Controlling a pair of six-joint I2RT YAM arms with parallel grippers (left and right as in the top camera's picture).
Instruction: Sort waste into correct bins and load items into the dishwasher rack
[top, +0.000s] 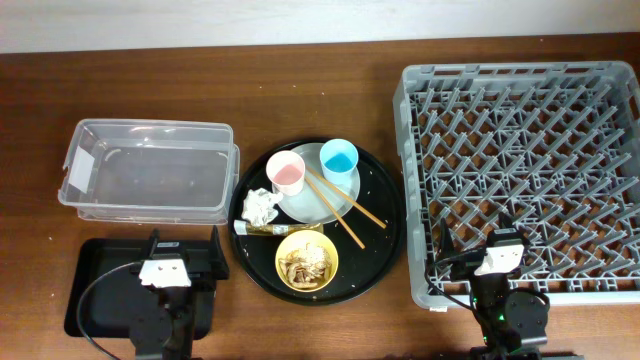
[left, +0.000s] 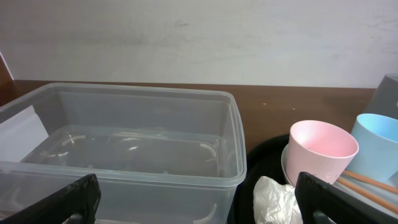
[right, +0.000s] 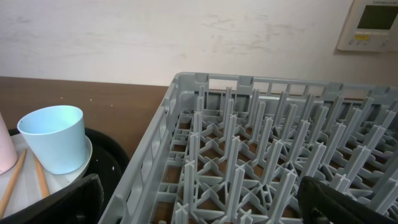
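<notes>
Low at frame left, the left gripper (top: 185, 248) gapes empty over the flat black rectangular tray (top: 100, 272); low right, the right gripper (top: 478, 248), equally wide, overhangs the near edge of the large grey lattice plastic rack (top: 412, 170). Between them the round yellow bowl (top: 283, 262) sits unobstructed.

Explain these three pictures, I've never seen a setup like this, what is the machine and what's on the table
This is a robot with two arms at a wooden table. One picture looks down from above; the other two come from a camera on each wrist, so the dark shapes in their bottom corners are that arm's own fingers. The left gripper and right gripper are open and hold nothing. On the table stand a clear tub, a flat black tray, a grey dishwasher rack, and a round black tray carrying a pink cup, blue cup, plate, chopsticks, napkin, wrapper and a yellow bowl of scraps.
</notes>
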